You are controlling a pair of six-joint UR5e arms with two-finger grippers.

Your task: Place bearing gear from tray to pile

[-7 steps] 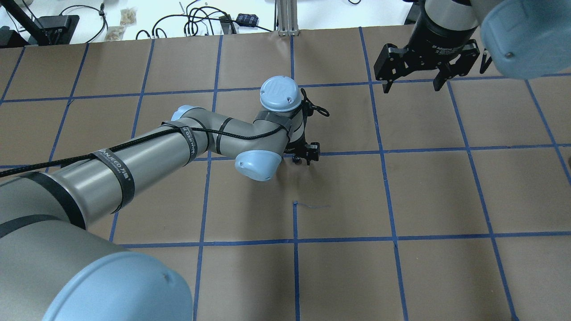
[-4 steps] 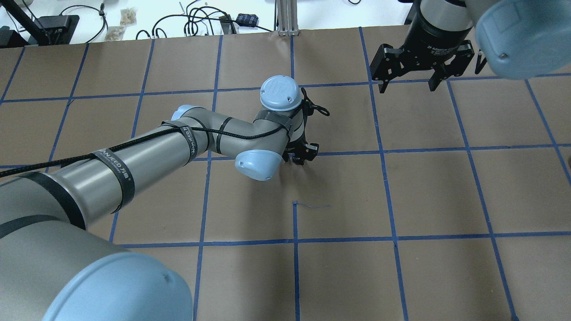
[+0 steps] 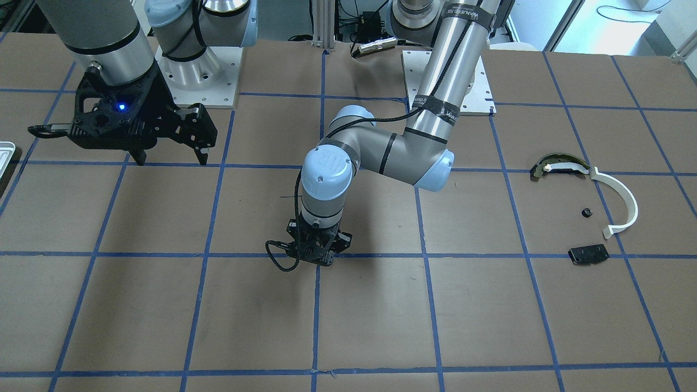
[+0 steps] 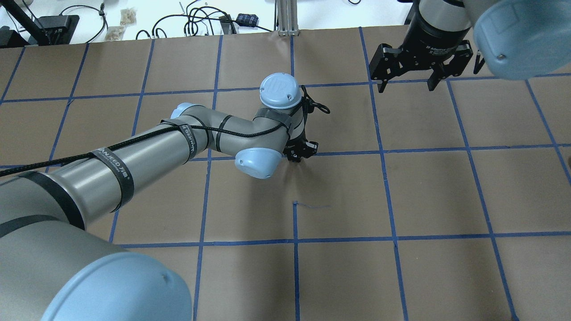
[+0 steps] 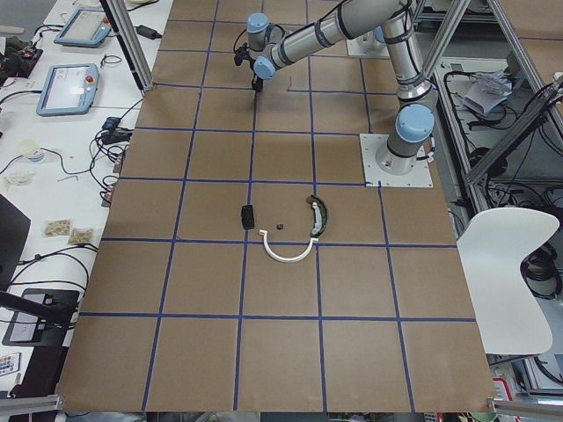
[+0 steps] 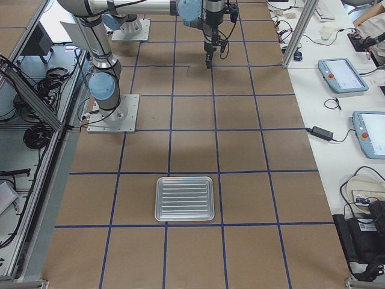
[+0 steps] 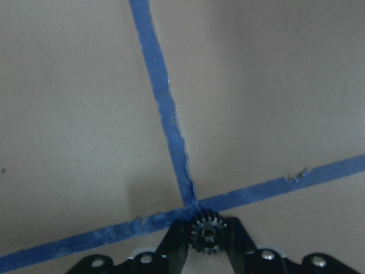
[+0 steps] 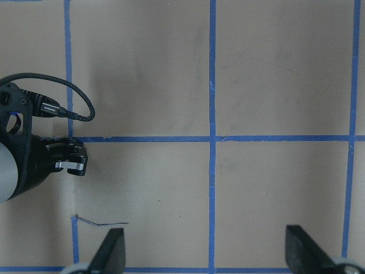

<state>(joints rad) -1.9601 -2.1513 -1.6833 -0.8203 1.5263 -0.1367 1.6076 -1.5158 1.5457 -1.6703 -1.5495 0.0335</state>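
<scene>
My left gripper is shut on a small black toothed bearing gear, low over a crossing of blue tape lines at the table's middle. It also shows in the overhead view and the front view. My right gripper is open and empty, hanging high over the table; in the front view it is near the tray. The ribbed silvery tray looks empty. The pile lies far off: a white arc, an olive curved piece and a black plate.
A small black round part sits within the pile. The table is brown paper with a blue tape grid. Cables and tablets lie beyond the far table edge. The arms' base plates stand at the robot's side.
My left gripper's jaws have drawn closer together at the tape crossing. My right gripper has drifted slightly toward my left gripper.
</scene>
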